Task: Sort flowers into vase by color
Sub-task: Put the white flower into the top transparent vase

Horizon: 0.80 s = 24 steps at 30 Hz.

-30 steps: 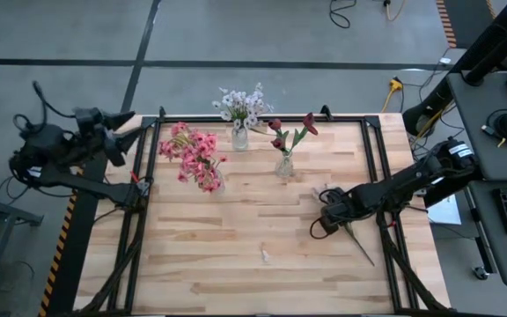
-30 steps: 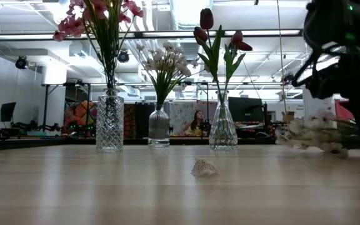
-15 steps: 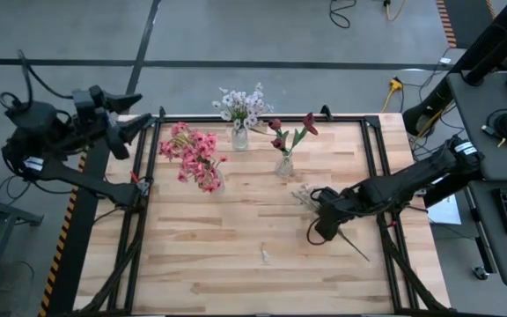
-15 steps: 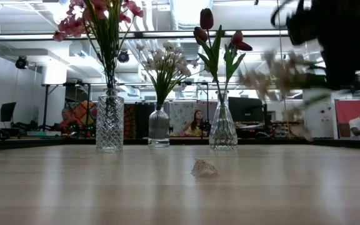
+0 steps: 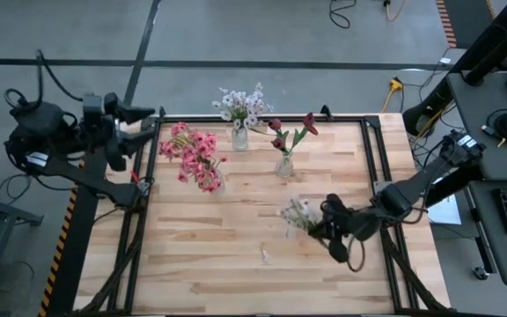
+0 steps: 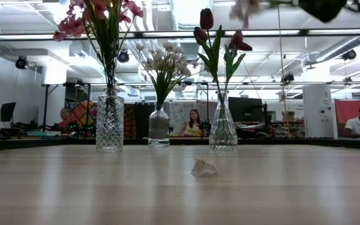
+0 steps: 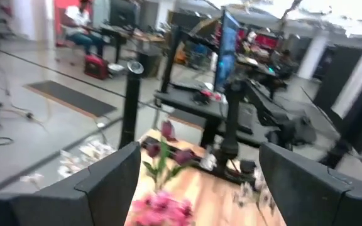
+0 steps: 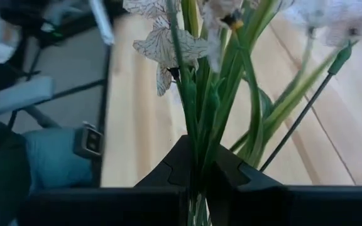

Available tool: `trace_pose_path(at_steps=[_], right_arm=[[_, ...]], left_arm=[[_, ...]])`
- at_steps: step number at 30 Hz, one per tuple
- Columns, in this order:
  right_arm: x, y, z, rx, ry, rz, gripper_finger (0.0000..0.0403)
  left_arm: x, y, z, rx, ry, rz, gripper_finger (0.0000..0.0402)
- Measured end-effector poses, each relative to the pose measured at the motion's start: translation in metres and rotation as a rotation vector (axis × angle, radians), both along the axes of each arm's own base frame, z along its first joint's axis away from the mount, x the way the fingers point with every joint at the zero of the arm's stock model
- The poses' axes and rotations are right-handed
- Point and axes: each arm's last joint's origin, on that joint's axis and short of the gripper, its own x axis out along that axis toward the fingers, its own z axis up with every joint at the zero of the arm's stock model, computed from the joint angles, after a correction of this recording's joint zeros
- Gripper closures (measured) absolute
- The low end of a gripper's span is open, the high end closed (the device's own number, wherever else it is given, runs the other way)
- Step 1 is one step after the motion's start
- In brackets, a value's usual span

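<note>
Right tool (image 5: 322, 227) above the desk (image 5: 236, 255), clamped on a white flower stem (image 8: 197, 94); blossoms project just beyond its tips, toward desk centre. Left tool (image 5: 148, 119) off the desk's far-left corner, fingers wide apart, empty. Only the right wrist view shows the stalks pinched between the fingers (image 8: 168, 172).

No text, label, brand, number or sign can be read in any view. The posters (image 6: 186, 117) on the far wall in the low view perhaps carry print, but it is too small and soft to make out. The monitor (image 7: 227, 41) in the left wrist view shows only blurred colour.
</note>
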Motion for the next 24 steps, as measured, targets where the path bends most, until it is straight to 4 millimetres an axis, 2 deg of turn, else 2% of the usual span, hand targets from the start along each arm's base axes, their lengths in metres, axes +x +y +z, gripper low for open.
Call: trace_pose_path(at_steps=[5,10,18,24], right_arm=[[0.002,0.014,0.005,-0.056,-0.111,0.084,0.0383],[0.004,0.018,0.008,-0.106,-0.167,0.139,0.0383],[0.008,0.021,0.018,-0.223,-0.294,0.229,0.0383],[0.008,0.021,0.020,-0.246,-0.320,0.250,0.0383]], left_arm=[[0.016,-0.015,-0.004,-0.025,0.035,-0.066,0.0096],[0.030,-0.039,-0.008,-0.009,0.065,-0.028,0.0096],[0.025,-0.084,-0.012,0.011,0.034,0.015,0.0096],[0.023,-0.128,-0.019,0.038,0.016,-0.034,0.0096]])
